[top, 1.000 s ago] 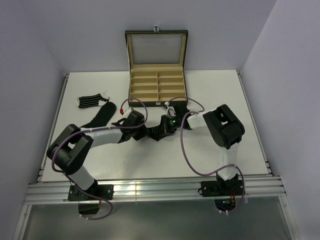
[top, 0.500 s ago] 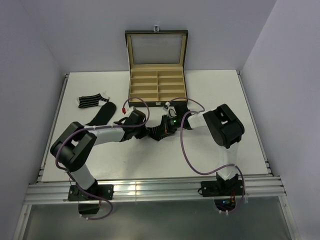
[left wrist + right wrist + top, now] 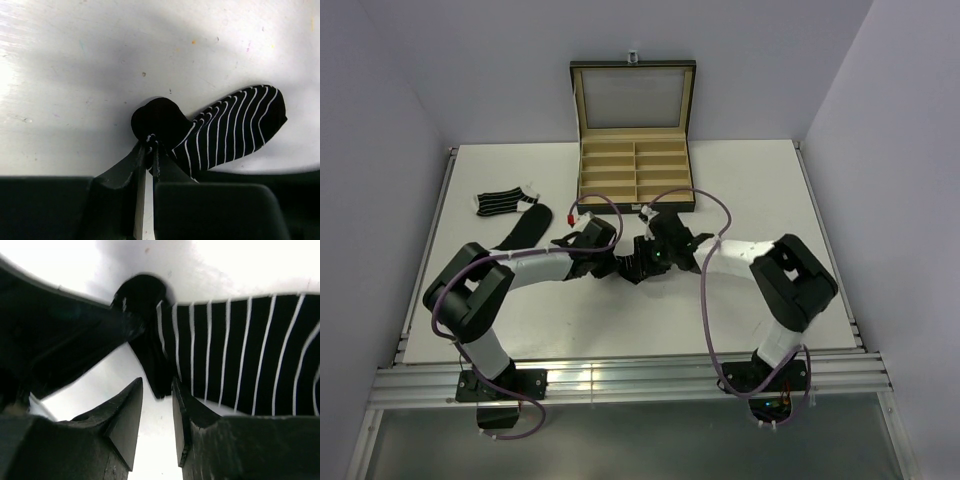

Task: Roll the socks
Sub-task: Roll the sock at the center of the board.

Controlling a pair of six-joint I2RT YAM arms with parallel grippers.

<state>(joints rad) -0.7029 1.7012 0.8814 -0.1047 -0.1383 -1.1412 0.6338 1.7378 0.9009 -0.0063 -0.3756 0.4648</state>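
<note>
A black sock with thin white stripes (image 3: pixel 235 125) lies flat on the white table between my two grippers; its plain black end (image 3: pixel 157 119) is bunched up. My left gripper (image 3: pixel 150 144) is shut on that bunched end. My right gripper (image 3: pixel 157 386) is open, its tips at the sock's (image 3: pixel 240 355) near edge with only table showing between the jaws. In the top view the two grippers meet at mid-table (image 3: pixel 628 266) and partly hide this sock. Another striped sock (image 3: pixel 500 203) and a plain black sock (image 3: pixel 525 230) lie at the left.
An open black box with tan compartments (image 3: pixel 635 172) stands at the back centre, its lid upright. The left gripper's dark finger (image 3: pixel 75 335) crosses the right wrist view just left of the sock. Walls close in the table on three sides.
My right gripper has opened and let go of the sock, and its arm has swung its elbow out to the right. My left gripper has closed on the sock's bunched end.
</note>
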